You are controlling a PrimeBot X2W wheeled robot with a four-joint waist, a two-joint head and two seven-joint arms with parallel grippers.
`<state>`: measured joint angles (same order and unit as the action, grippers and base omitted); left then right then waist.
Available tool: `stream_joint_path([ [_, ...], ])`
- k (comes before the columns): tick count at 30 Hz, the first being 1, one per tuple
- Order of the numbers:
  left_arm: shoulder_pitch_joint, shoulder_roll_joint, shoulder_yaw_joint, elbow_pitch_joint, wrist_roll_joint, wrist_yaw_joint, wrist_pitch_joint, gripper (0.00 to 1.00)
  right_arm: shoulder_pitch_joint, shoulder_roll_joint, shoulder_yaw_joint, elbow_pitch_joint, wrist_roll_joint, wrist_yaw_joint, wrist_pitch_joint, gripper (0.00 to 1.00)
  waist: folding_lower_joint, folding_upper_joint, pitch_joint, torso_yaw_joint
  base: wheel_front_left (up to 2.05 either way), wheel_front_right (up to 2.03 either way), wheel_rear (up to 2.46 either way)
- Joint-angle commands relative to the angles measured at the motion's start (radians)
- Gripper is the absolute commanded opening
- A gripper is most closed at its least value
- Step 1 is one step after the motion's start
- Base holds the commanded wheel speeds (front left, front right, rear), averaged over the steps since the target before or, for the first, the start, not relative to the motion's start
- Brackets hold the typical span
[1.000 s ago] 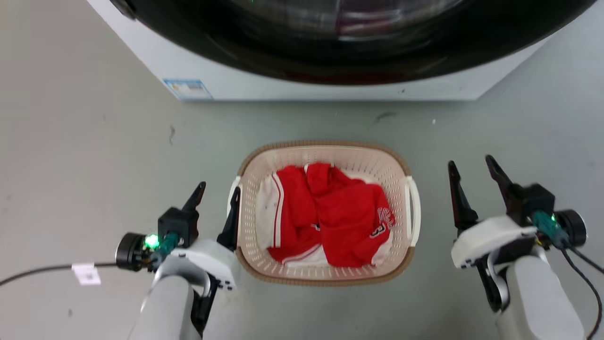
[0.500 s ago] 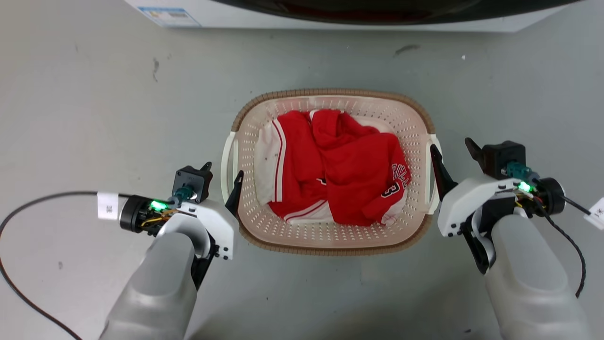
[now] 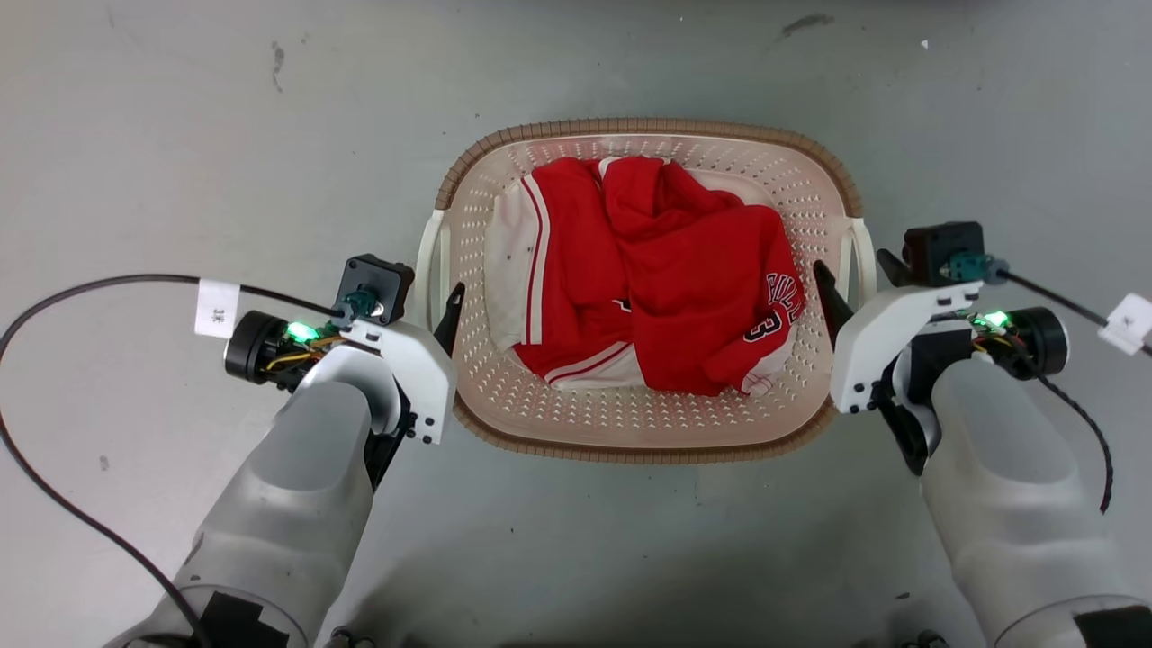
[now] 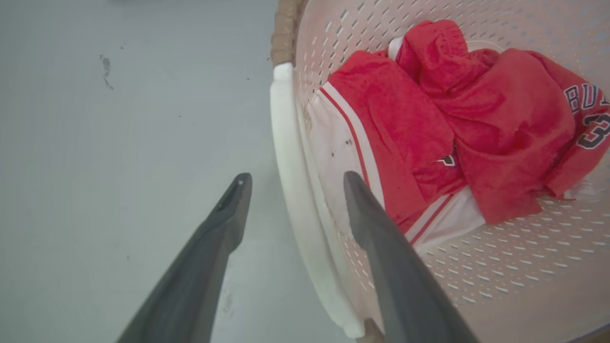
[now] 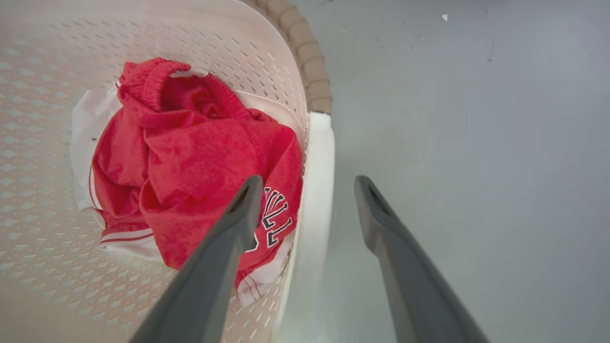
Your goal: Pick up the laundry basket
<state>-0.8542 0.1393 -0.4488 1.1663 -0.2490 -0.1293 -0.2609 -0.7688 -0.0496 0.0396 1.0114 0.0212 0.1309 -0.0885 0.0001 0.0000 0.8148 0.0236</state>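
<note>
Head view: laundry basket (image 3: 643, 126) on the floor (image 3: 180, 135), red clothes (image 3: 666, 270) hiding its bottom.
The outer fingers (image 3: 889, 268) are mostly hidden; wrist views show left tool (image 4: 295, 177) and right tool (image 5: 309, 180) open, empty, each astride a handle (image 4: 286, 143).

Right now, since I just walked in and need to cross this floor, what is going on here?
The robot is setting up a two-armed lift of the laundry basket, which stands on the grey floor holding red and white clothes. Its left gripper is open astride the left white handle, and its right gripper is open astride the right handle. Neither has closed yet, so nothing is lifted.
</note>
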Motion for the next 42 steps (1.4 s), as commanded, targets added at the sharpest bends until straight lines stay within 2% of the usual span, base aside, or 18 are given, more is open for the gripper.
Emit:
stream_joint_path([
  [1, -0.016, 0.003, -0.012, 0.009, -0.010, -0.001, 0.001, 1.00, -0.025, -0.001, -0.009, 0.015, -0.005, 0.000, 0.008, 1.00, -0.0001, 0.0000, 0.007, 0.001, 0.00, 0.00, 0.00],
  [15, -0.073, 0.027, -0.203, 0.028, -0.147, -0.001, 0.115, 1.00, -0.124, -0.001, 0.074, 0.165, 0.060, 0.000, 0.131, 1.00, -0.0001, 0.0000, 0.042, -0.005, 0.00, 0.00, 0.00],
  [34, -0.098, 0.076, -0.402, -0.006, -0.336, -0.001, 0.170, 0.99, -0.155, -0.001, 0.111, 0.221, 0.100, 0.000, 0.101, 1.00, -0.0001, 0.0000, 0.059, -0.003, 0.00, 0.00, 0.00],
  [35, -0.096, 0.075, -0.410, -0.008, -0.349, -0.001, 0.179, 0.95, -0.156, -0.001, 0.114, 0.222, 0.101, 0.000, 0.099, 1.00, -0.0001, 0.0000, 0.059, -0.003, 0.00, 0.00, 0.00],
  [36, -0.094, 0.072, -0.419, -0.012, -0.361, -0.001, 0.184, 0.00, -0.157, -0.001, 0.119, 0.223, 0.103, 0.000, 0.098, 1.00, -0.0001, 0.0000, 0.060, -0.002, 0.00, 0.00, 0.00],
  [37, -0.089, 0.070, -0.429, -0.017, -0.376, -0.001, 0.198, 0.00, -0.157, -0.001, 0.123, 0.224, 0.107, 0.000, 0.095, 0.43, -0.0001, 0.0000, 0.060, -0.002, 0.00, 0.00, 0.00],
  [38, -0.083, 0.070, -0.440, -0.022, -0.392, -0.001, 0.218, 0.00, -0.158, -0.001, 0.126, 0.223, 0.111, 0.000, 0.091, 0.00, -0.0001, 0.0000, 0.060, -0.001, 0.00, 0.00, 0.00],
  [42, -0.091, 0.089, -0.472, -0.039, -0.436, 0.001, 0.225, 0.00, -0.163, -0.001, 0.142, 0.226, 0.118, 0.001, 0.091, 0.00, -0.0001, 0.0000, 0.060, 0.000, 0.00, 0.00, 0.00],
])
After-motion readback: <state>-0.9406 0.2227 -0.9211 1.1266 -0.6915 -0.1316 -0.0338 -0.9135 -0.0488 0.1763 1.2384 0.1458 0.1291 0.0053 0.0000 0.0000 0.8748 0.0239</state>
